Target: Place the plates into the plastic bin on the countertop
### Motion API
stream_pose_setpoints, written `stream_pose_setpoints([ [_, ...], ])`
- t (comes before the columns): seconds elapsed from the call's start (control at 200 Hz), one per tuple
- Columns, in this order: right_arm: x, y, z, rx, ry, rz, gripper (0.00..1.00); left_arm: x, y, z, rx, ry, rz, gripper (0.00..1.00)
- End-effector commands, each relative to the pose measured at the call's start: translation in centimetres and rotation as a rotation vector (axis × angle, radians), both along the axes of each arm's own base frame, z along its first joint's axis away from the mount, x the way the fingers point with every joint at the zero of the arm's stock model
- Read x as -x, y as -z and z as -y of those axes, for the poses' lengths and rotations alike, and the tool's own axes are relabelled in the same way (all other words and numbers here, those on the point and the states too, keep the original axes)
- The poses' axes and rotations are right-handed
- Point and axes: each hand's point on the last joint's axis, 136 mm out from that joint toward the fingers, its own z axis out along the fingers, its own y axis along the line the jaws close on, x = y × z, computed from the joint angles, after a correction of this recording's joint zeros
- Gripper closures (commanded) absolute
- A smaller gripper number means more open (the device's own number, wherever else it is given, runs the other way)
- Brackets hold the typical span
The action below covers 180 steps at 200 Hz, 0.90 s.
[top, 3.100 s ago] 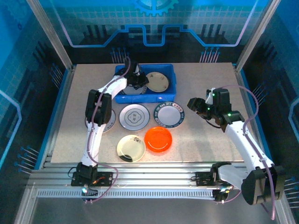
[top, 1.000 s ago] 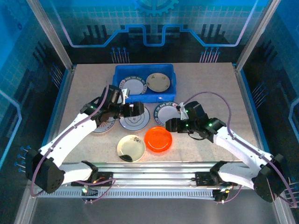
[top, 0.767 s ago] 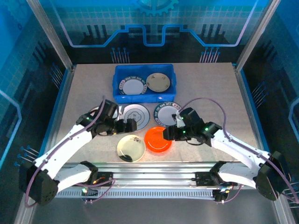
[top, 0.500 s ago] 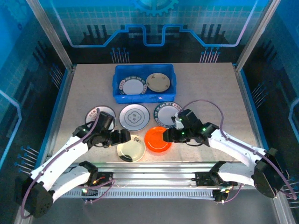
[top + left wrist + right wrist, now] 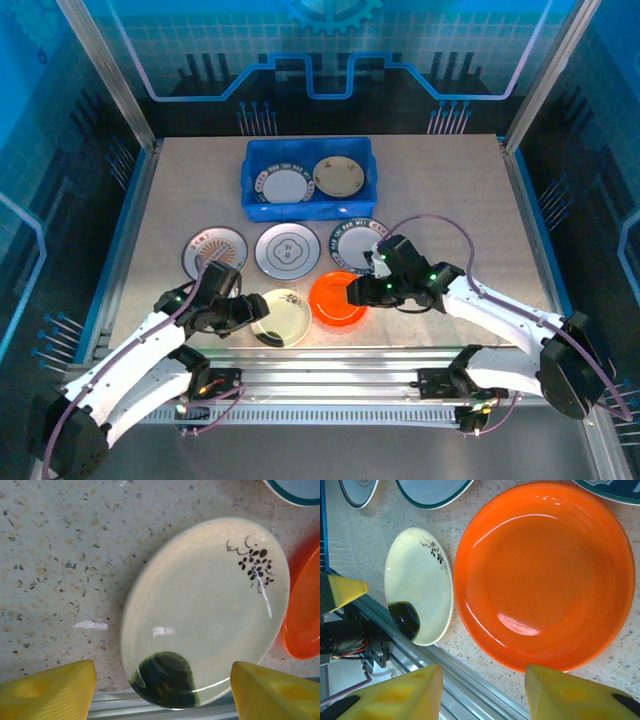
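Top cam first: my left arm lies low along the front rail, left gripper at the edge of the cream round ceramic plate with a dark blotch. My right arm bends in from the right, right gripper at the bright orange round plate. The blue rectangular plastic bin sits at the back of the beige speckled countertop.

Left wrist cam: yellow fingers spread wide, straddling the cream plate's near edge, gripping nothing.

Right wrist cam: fingers parted at the orange plate's near rim, nothing held.
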Motion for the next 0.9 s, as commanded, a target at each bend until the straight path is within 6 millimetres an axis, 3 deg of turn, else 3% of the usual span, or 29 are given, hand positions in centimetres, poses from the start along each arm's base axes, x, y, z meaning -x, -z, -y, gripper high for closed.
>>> stream_pose_setpoints([
  [0.0, 0.4, -0.1, -0.3, -0.007, 0.0, 0.0, 0.52, 0.1, 0.8, -0.4, -0.001, -0.046, -0.001, 0.31],
  [0.385, 0.5, 0.3, -0.2, -0.005, 0.008, -0.008, 0.52, 0.2, 2.6, -0.5, 0.026, -0.085, -0.013, 0.58],
  [0.896, 0.5, 1.3, -0.6, -0.001, -0.009, -0.03, 0.53, 0.1, 3.7, -0.3, 0.048, -0.092, -0.023, 0.72],
])
